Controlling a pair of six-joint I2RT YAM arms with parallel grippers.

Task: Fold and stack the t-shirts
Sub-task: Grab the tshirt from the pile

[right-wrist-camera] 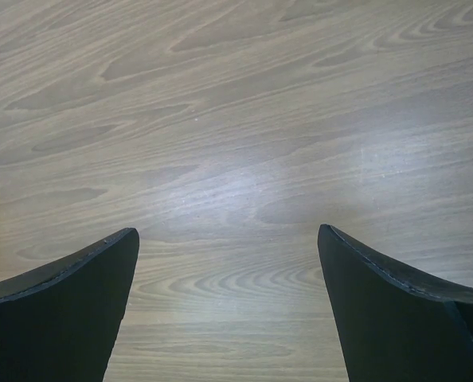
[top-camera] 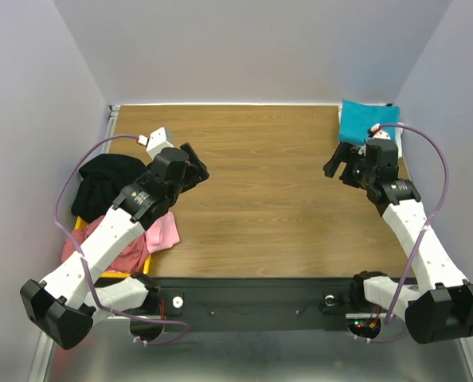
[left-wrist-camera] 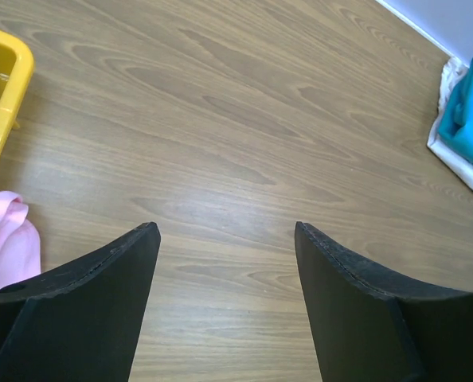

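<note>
Claws, our left claw [top-camera: 198, 169] and right claw [top-camera: 338, 165], hover open and empty, angled inward over the worktop [top-camera: 260, 183], teal t-shirt [top-camera: 360, 123] just beyond the right.

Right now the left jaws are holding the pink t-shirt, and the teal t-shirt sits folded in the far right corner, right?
Not quite. The left jaws are open and hold nothing: the left wrist view shows bare table between them, the pink t-shirt lying off to one side. The teal t-shirt does sit folded in the far right corner.
</note>
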